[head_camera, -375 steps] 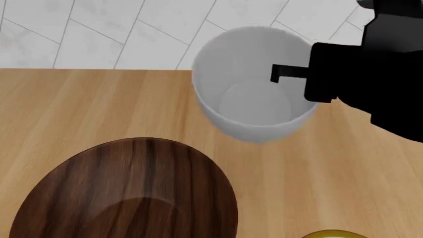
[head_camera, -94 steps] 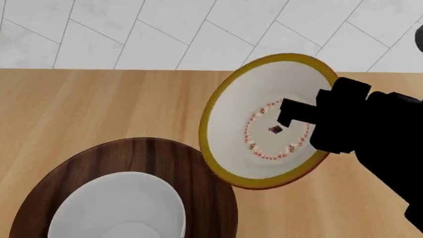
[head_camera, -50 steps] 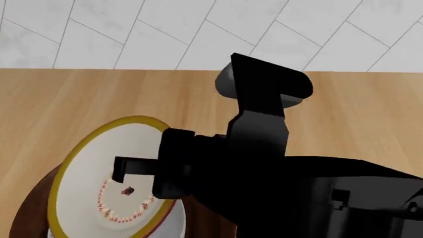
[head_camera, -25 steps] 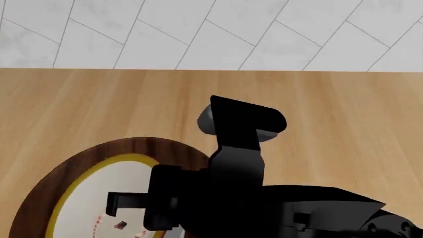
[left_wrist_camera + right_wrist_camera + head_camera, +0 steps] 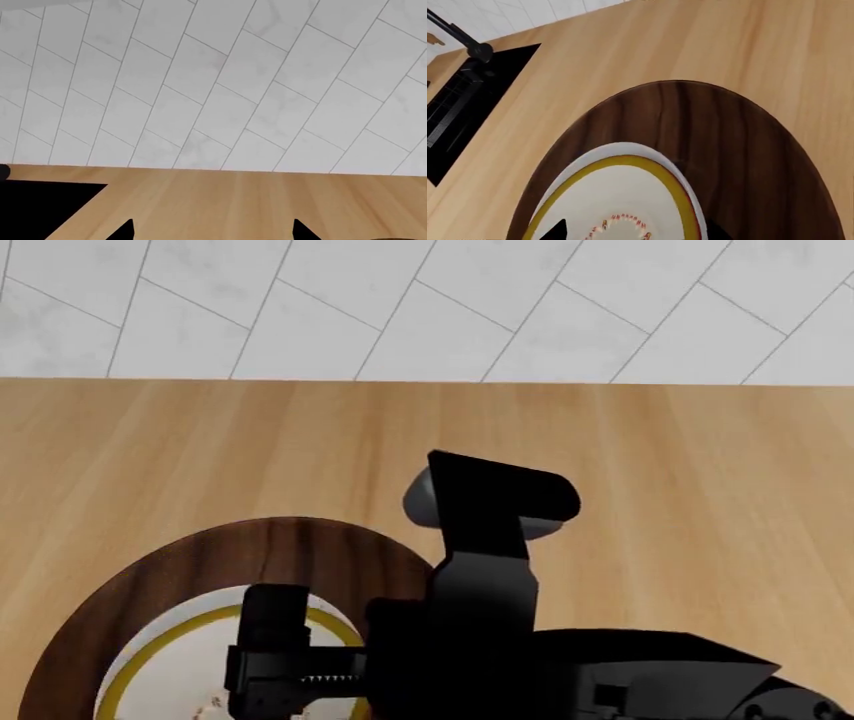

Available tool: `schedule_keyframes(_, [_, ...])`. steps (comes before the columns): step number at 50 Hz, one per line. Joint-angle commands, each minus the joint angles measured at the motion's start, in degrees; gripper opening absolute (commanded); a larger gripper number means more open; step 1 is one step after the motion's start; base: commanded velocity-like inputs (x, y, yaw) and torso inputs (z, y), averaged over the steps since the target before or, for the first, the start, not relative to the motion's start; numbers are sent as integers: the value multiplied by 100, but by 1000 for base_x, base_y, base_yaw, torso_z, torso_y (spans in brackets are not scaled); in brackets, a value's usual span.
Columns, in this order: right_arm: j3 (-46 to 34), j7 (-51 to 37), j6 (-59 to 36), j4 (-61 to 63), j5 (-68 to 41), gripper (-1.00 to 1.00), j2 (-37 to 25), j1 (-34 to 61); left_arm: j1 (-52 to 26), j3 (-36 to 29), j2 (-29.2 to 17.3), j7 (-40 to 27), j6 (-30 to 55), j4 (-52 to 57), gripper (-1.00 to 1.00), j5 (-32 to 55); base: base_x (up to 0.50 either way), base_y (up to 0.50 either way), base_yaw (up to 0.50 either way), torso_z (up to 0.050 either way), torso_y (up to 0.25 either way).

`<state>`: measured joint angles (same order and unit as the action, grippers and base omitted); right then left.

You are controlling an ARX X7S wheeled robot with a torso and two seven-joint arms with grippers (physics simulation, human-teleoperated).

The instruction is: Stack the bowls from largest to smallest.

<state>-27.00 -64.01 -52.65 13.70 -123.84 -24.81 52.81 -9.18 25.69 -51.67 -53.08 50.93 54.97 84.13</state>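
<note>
Final step: small yellow-rimmed bowl (image 5: 620, 200) nested in the deep white bowl (image 5: 594, 155) inside the wood-grain bowl (image 5: 740, 150) (on the counter). Right gripper (image 5: 274, 665) spread, released; judged next: lift clear. Left gripper (image 5: 213, 232) spread, idle.

Wall: white marbled tiles (image 5: 220, 85) laid on a slant, rising behind the counter.
Counter: light wood (image 5: 667, 470), grain running away from the camera.
Cut-out: black sunken rectangle (image 5: 467, 100) in the counter, thin black rod (image 5: 454, 32) over it.
</note>
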Motion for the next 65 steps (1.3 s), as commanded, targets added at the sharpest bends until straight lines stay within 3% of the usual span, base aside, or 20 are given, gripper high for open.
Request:
schedule_keyframes(1, [128, 106, 55, 80, 125, 100, 85, 114, -38, 132, 87, 100, -46, -13, 100, 23, 0, 0, 0, 0, 0])
schedule_keyframes(11, [231, 56, 67, 311, 88, 100, 27, 435, -19, 85, 131, 157, -58, -22, 100, -78, 0, 0, 0, 0, 0])
schedule_keyframes(16, [447, 213, -123, 633, 681, 100, -185, 819, -24, -5, 200, 197, -66, -88, 100, -124, 0, 0, 0, 0, 0])
schedule_keyframes(21, [793, 270, -204, 1065, 1200, 100, -585, 1052, -448, -78, -212, 65, -39, -221, 100, 210, 0, 0, 0, 0, 0])
schedule_keyframes(24, [1090, 312, -289, 1371, 1612, 100, -983, 1248, -1031, -370, -653, 295, 41, -568, 100, 231, 0, 0, 0, 0, 0])
schedule_keyframes(29, [1243, 400, -487, 1515, 1745, 100, -1424, 1380, -1909, -1183, -744, 376, 160, -837, 100, 381, 0, 0, 0, 0, 0])
schedule_keyframes(34, [1523, 463, -532, 1349, 1794, 100, -1907, 1514, -3395, -1958, -951, 491, 427, -1466, 100, 702, 0, 0, 0, 0, 0])
schedule_keyframes(39, [1736, 777, -725, 977, 1930, 100, -2451, 1720, -4509, -2361, -1085, 625, 665, -2078, 100, 1073, 0, 0, 0, 0, 0])
schedule_keyframes(47, [1830, 966, -859, 787, 2092, 100, -2817, 1793, -5619, -2854, -938, 858, 938, -2811, 100, 1492, 0, 0, 0, 0, 0])
schedule_keyframes(54, [1480, 1166, -1318, 232, 2314, 100, -2817, 2793, -6563, -3323, -725, 863, 1283, -3195, 100, 1440, 0, 0, 0, 0, 0])
schedule_keyframes(65, [1136, 1453, -1632, -328, 2726, 100, -2642, 3624, -7609, -3783, -360, 878, 1635, -3800, 100, 1461, 0, 0, 0, 0, 0])
